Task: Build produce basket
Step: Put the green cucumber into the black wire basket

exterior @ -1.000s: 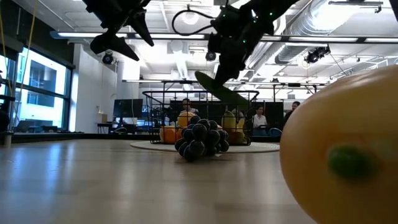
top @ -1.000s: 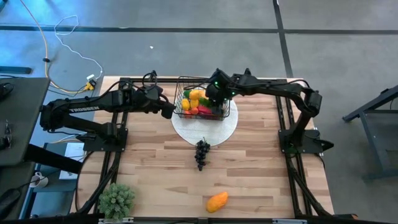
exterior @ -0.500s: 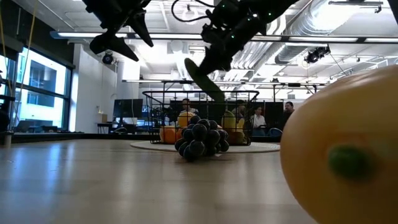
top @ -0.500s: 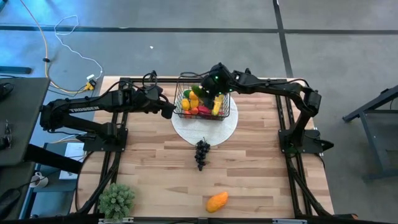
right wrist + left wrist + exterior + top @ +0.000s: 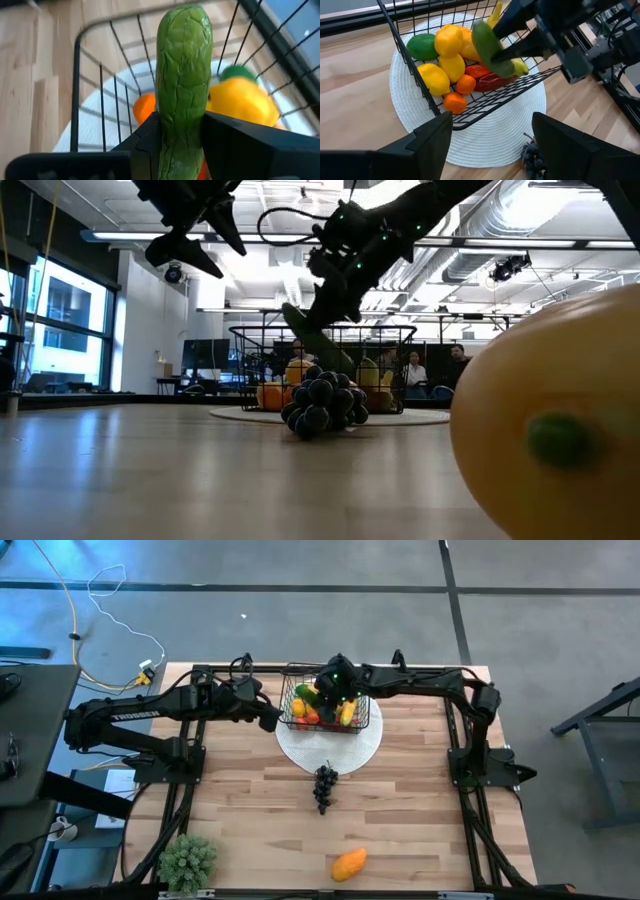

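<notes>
The cucumber is gripped lengthwise by the right end effector directly above the basket, while the left end effector is held open beside it.

Black wire basket, woven white mat, pale wood table, wrinkled matt cucumber

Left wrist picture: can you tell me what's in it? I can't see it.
The right gripper holds a green cucumber over a black wire basket of toy fruit on a round white mat. Dark grapes lie beside it.
</notes>
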